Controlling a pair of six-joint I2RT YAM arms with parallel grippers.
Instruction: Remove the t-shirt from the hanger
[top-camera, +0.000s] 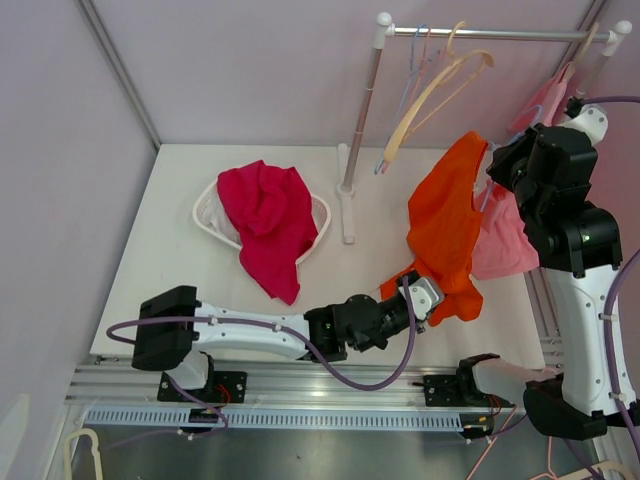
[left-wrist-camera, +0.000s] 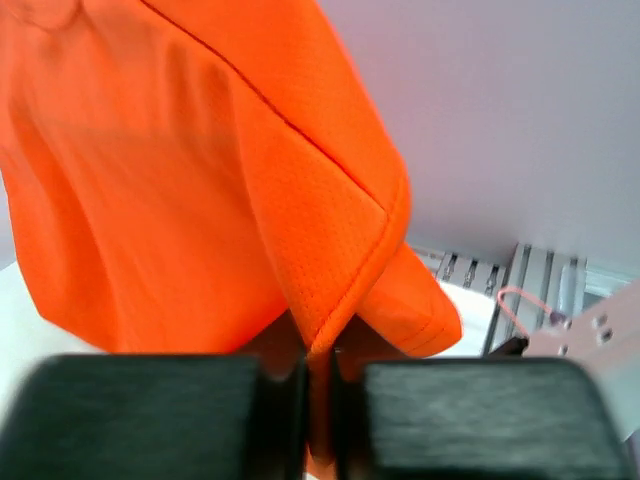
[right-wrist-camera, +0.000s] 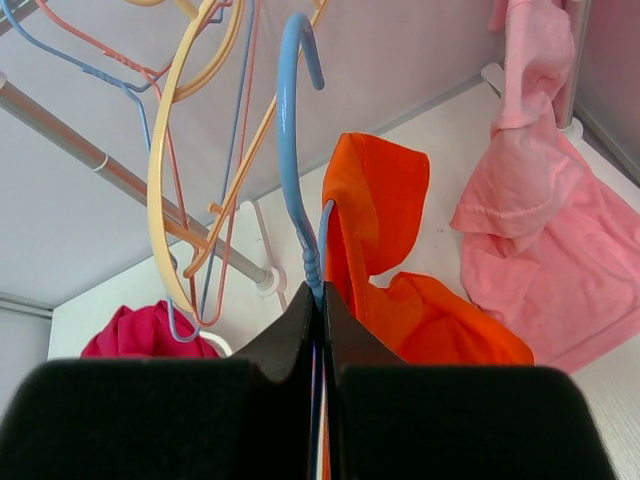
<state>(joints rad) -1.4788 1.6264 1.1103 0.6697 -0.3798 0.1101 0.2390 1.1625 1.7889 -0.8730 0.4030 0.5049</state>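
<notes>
Pinching near hem of orange t-shirt (top-camera: 447, 225) in tightly closed left claw (left-wrist-camera: 318, 385), clamping neck of blue hanger (right-wrist-camera: 290, 150) at far top in closed right claw (right-wrist-camera: 318, 300)

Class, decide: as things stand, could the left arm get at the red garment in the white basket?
Probably not yet. The left gripper has its jaws shut on the orange t-shirt hem; the red garment lies to its left with nothing between, but the gripper must let go first.
</notes>
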